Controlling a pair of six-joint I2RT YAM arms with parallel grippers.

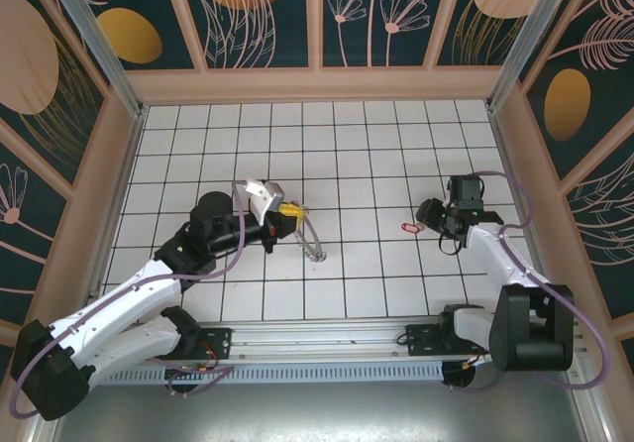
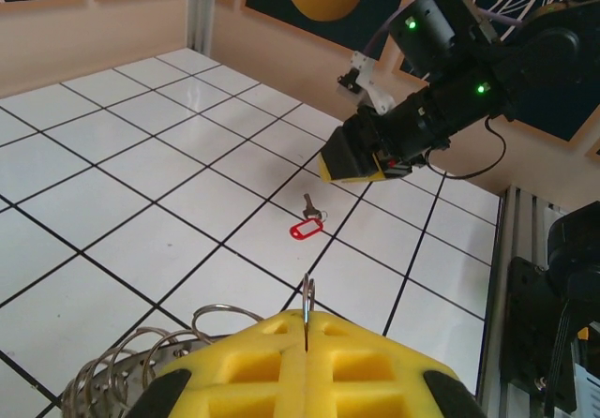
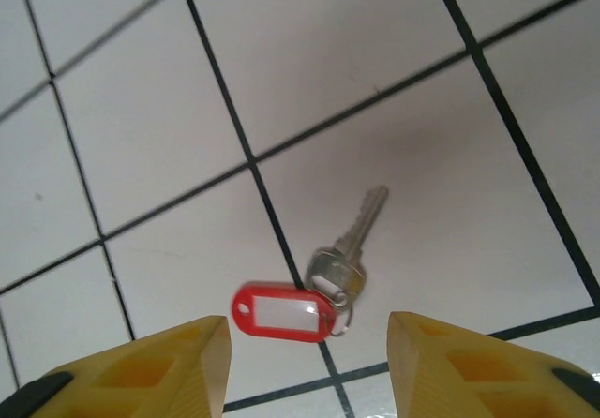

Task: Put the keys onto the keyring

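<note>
Left tool [image 2: 306,329]: clenched on the keyring [image 1: 311,236], gripping its rim so the ring stands tilted over the surface [image 1: 357,155], its low edge well above the tiles.
Right tool [image 3: 307,366]: released, pads spread, poised just above the key [image 3: 349,245], nothing held.
Key: flat on the tiles with its red tag [image 3: 283,311] joined at the head, blade pointing away from the tool, well apart from the keyring.
Step in hand: picking up the key, by the look of it.
Doing it well: the key lies thin and flat, so the pads should probably come down astride the key head or tag, close squarely, and leave the key's small loop free for threading.
Risk: a shallow pinch may skid the key across the tile.
</note>
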